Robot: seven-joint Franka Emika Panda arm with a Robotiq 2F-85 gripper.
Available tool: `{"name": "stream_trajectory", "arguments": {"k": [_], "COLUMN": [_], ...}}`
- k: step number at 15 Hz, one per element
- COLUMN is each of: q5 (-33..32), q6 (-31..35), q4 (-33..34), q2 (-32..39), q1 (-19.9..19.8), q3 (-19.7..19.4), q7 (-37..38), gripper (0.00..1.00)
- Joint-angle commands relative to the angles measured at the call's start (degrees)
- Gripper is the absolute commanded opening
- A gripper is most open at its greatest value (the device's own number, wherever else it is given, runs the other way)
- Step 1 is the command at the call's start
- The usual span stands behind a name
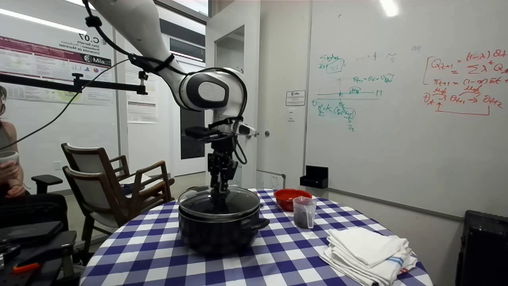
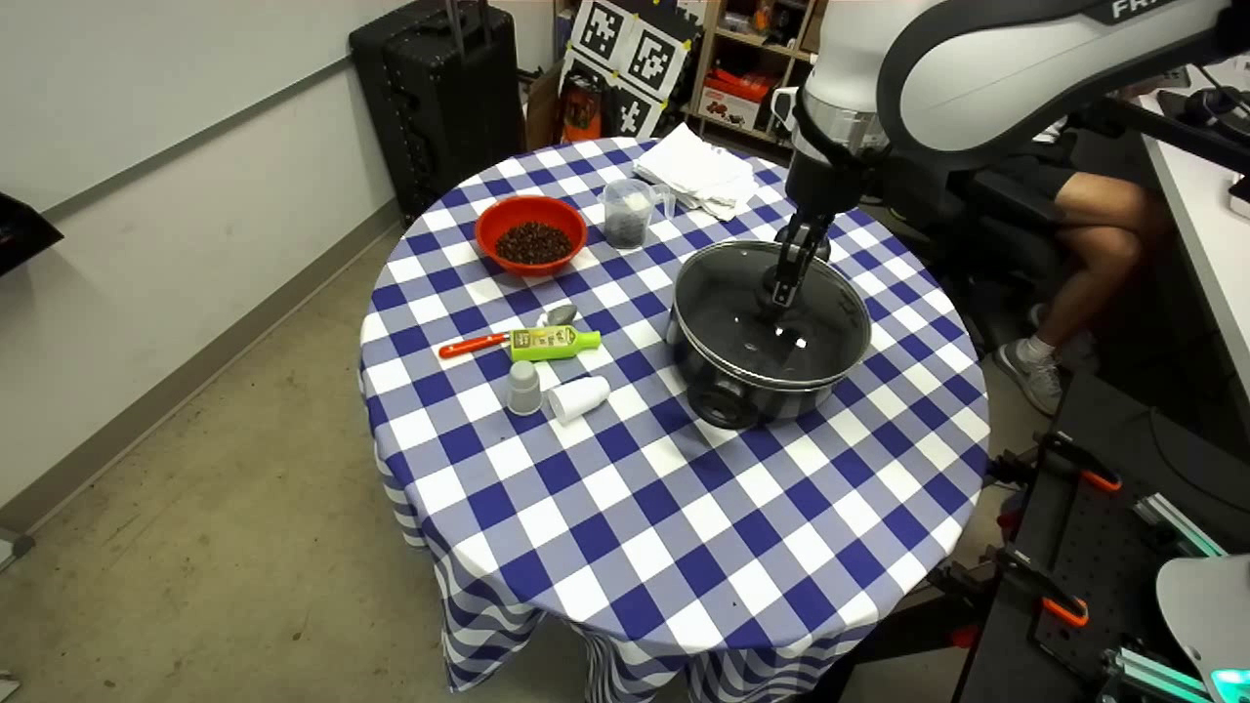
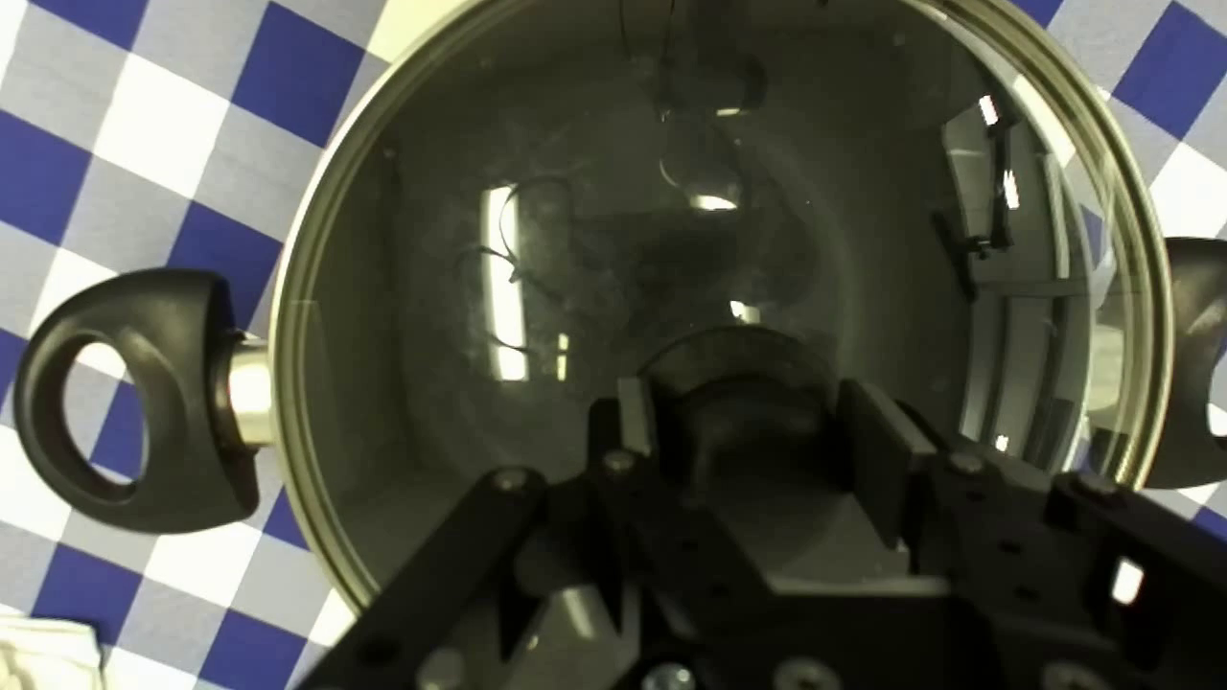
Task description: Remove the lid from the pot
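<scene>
The gripper [image 3: 748, 412] is right down at the knob [image 3: 757, 431] of the lid [image 2: 752, 330], fingers [image 3: 877, 446] on either side and set about as wide as it; whether they truly clamp, I can't tell! The lid lies over the mouth of the pot [image 1: 218, 238], which stands between the middle of the table [image 2: 664, 532] and its right-hand edge in an exterior view. Reach and line-up look done. Lift begun? Hard to call: the checked cloth [image 3: 173, 125] seems to peek through the glass at one side, so the lid could be slightly raised or off-centre. Left to play for, I'd judge: a sure grip, a straight lift off the pot, then a set-down, perhaps by the table's near edge there.
</scene>
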Motion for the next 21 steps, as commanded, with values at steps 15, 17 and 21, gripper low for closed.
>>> {"name": "stream_trajectory", "arguments": {"k": [15, 17, 21], "q5": [-1.4, -0.8, 1.5], "q6": [0.3, 1.9, 6.0], "q4": [-27.6, -28.6, -28.5], "q2": [-32.1, -30.6, -25.4], "q1": [-5.5, -6.7, -9.1], "q3": [-10.6, -12.5, -16.2], "q7": [-3.2, -3.6, -5.0], "gripper": [0.25, 0.25, 0.25]}}
